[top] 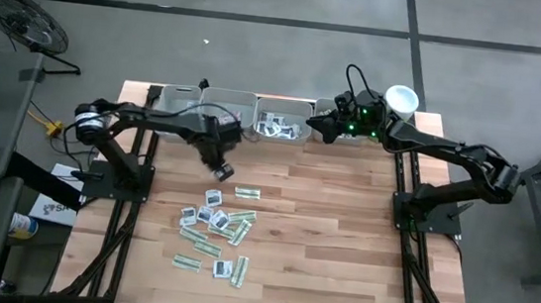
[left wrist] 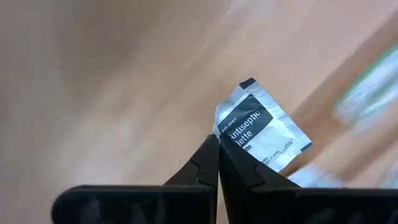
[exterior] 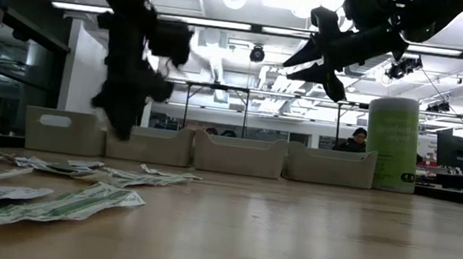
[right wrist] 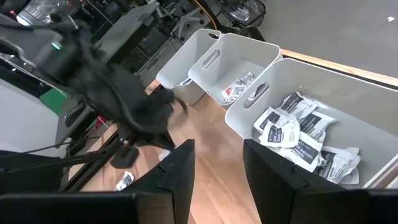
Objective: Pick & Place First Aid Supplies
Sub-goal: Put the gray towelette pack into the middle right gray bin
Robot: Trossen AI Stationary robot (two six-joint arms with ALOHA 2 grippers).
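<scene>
Pinching a white antiseptic sachet (left wrist: 264, 134) between closed fingers, the left gripper (top: 221, 170) hangs above the table (top: 342, 238) near the scattered sachets (top: 215, 231) (right gripper (top: 315, 126), jaws apart, waits over the trays (top: 285, 108)).

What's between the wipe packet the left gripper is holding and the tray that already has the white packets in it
Nothing visible. The left gripper is shut on an antiseptic wipe sachet, lifted off the table. The tray of white sachets sits at the back edge, and the wood between is bare. The right gripper hovers open beside that tray, so it could crowd the drop.
</scene>
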